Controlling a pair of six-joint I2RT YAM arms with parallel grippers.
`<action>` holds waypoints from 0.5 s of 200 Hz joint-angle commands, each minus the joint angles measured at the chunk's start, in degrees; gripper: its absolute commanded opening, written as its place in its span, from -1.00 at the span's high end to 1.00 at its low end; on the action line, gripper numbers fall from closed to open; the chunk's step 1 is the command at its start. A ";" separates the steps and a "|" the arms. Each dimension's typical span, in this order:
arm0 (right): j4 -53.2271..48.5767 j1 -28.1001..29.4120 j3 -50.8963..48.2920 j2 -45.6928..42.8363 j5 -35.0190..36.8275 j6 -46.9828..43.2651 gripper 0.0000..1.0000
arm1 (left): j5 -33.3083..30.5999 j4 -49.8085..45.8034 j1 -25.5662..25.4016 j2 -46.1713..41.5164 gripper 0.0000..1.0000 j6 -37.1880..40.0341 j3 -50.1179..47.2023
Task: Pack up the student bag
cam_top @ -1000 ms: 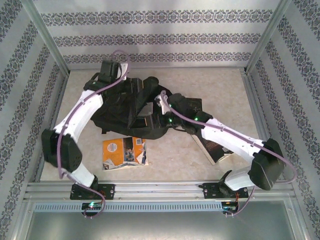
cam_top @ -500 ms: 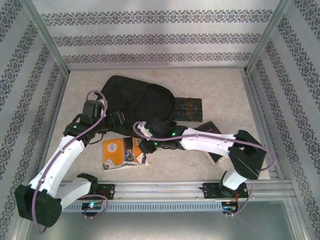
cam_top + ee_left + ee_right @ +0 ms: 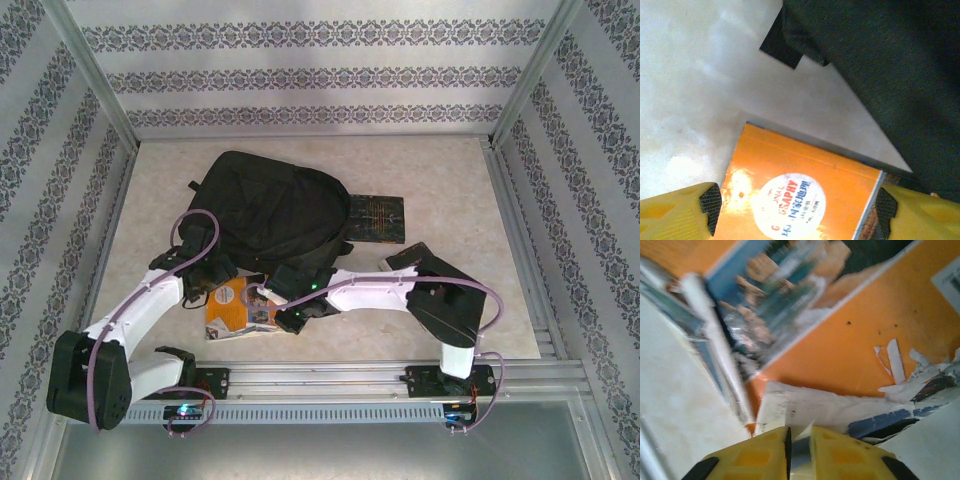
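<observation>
Arm on my left: low over the table [image 3: 430, 170], reaching in from the near-left corner towards the middle.
Left gripper [image 3: 797, 206]: jaws wide apart and holding nothing. My yellow fingers [image 3: 675, 215] stand one at each side of the orange book [image 3: 240, 305], near its far edge. I cannot tell whether the pads touch the cover.
Orange book: flat on the table between my two grippers, just in front of the bag [image 3: 275, 205]. My left wrist view shows a round white label with red and blue print. My right wrist view shows a photo panel, and white tears and scuffs in the cover.
Bag: black, lying flat in the middle of the table towards the far side. Its near edge is just beside the orange book, and a dark strap end pokes out onto the bare table in my left wrist view.
Right gripper [image 3: 799, 440]: low at the orange book's right-hand side. The jaws are nearly together with only a thin slit between my fingers [image 3: 755, 455], and the pale torn edge of the cover is pinched in that slit.
Dark book [image 3: 377, 217]: flat on the table, touching the bag's right side.
Black book [image 3: 408, 262]: flat, right of the orange book and partly under my right arm.
Right arm: folded back on itself, forearm stretched leftward across the near part of the table.
</observation>
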 commanded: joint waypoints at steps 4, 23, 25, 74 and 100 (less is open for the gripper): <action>-5.99 -1.63 0.54 2.21 8.89 1.52 0.79 | 1.29 2.51 0.59 -1.88 -0.64 -2.15 -0.89; -7.54 -4.85 -0.01 2.44 12.62 3.80 0.84 | 0.29 1.76 0.53 -3.19 -0.66 -0.72 -0.25; -7.74 -5.25 -0.06 2.44 12.89 4.05 0.84 | 0.14 1.73 0.55 -3.22 -0.66 -0.61 -0.17; -9.12 -13.60 0.52 1.86 19.69 6.06 0.89 | 3.36 5.26 0.51 0.34 -0.70 -1.21 0.74; -8.75 -19.09 2.18 2.03 22.80 6.42 0.90 | 6.64 10.73 -0.28 3.53 -0.70 -2.24 -0.65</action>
